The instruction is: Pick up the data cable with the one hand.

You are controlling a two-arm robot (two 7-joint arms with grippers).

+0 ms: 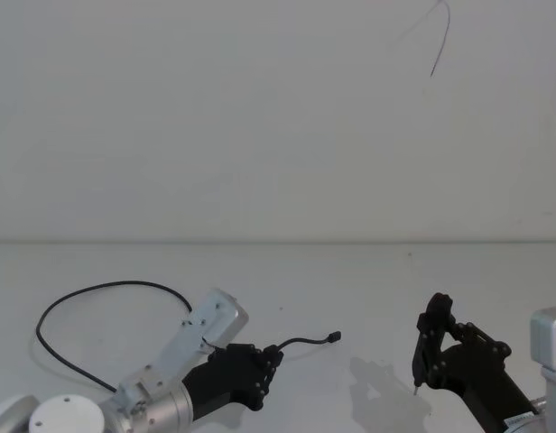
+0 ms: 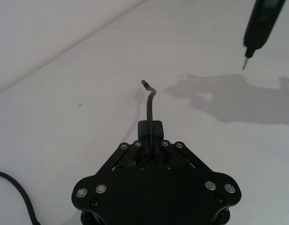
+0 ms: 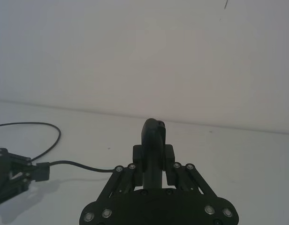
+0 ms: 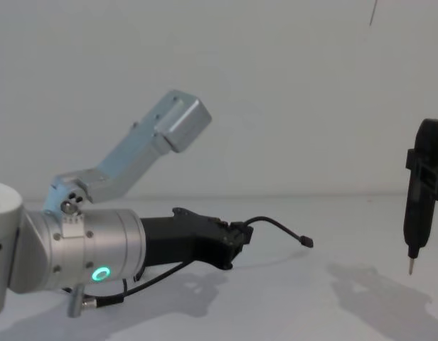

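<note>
The data cable [image 1: 106,286] is a thin black cord looping on the white table at the left. My left gripper [image 1: 276,352], the black angular one on the silver arm with the green ring light [image 4: 99,273], is shut on the cable a short way behind one plug. That short end [image 4: 276,226] sticks out past the fingers and curves to its plug [image 4: 308,243], just above the table. The left wrist view shows the cord [image 2: 150,101] running out from between the shut fingers [image 2: 156,127]. My right gripper [image 1: 427,347] hangs at the right, apart from the cable.
The right gripper [image 3: 154,154] is shut on a narrow black tool [image 4: 424,177] with a thin metal tip [image 4: 411,268] pointing down above the table. A white wall stands behind the table's far edge [image 1: 278,240]. A thin dark wire [image 1: 442,36] hangs on the wall.
</note>
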